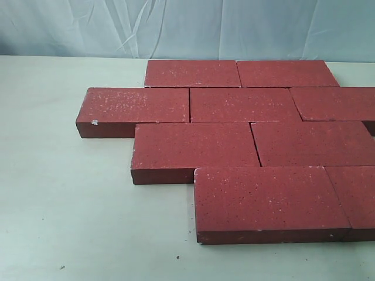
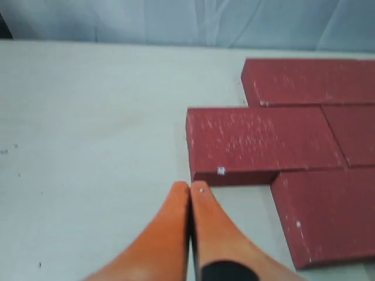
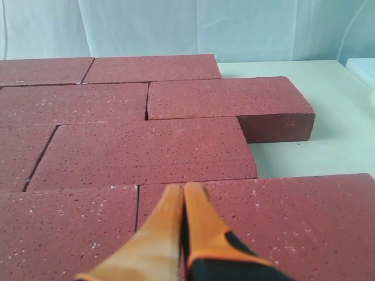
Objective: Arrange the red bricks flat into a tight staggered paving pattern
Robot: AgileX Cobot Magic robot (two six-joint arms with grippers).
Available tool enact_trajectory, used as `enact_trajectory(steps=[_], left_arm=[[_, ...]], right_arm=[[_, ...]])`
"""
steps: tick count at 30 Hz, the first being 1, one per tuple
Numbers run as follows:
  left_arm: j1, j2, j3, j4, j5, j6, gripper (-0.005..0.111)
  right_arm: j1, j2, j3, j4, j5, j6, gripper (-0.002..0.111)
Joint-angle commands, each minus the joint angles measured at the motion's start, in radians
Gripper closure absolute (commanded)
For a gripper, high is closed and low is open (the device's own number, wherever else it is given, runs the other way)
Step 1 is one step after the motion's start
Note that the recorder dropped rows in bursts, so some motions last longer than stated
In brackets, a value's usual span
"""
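The red bricks (image 1: 246, 140) are seen laid flat in four staggered rows from the table (image 1: 58, 205) centre towards three o'clock, the left gripper (image 2: 190, 187) and right gripper (image 3: 183, 190) are both clenched on nothing, and only a final tightening nudge is judged to be called for.

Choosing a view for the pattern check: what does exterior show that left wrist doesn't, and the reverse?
Exterior only: all four staggered rows of bricks, down to the front row. Left wrist only: the left gripper, jaws shut, over the table short of the bricks. Both: the end brick with a white corner mark, its neighbours and the pale backdrop.
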Motion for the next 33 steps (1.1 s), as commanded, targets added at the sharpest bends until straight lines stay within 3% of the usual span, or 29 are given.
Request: enact_trajectory(steps=[1, 14, 23, 33], left_arm=[[-0.006, -0.082, 0.052, 0.003, -0.149, 0.002, 0.107], [-0.006, -0.326, 0.350, 0.120, -0.241, 0.002, 0.107], [-0.006, -0.565, 0.631, 0.133, -0.463, 0.002, 0.107], [-0.006, -0.822, 0.847, 0.133, -0.472, 0.002, 0.107]], right_arm=[[-0.006, -0.006, 0.005, -0.004, -0.012, 0.000, 0.109], [-0.006, -0.006, 0.005, -0.004, -0.012, 0.000, 0.109], [-0.006, -0.006, 0.005, -0.004, -0.013, 0.000, 0.109], [-0.006, -0.006, 0.005, -0.004, -0.013, 0.000, 0.109]])
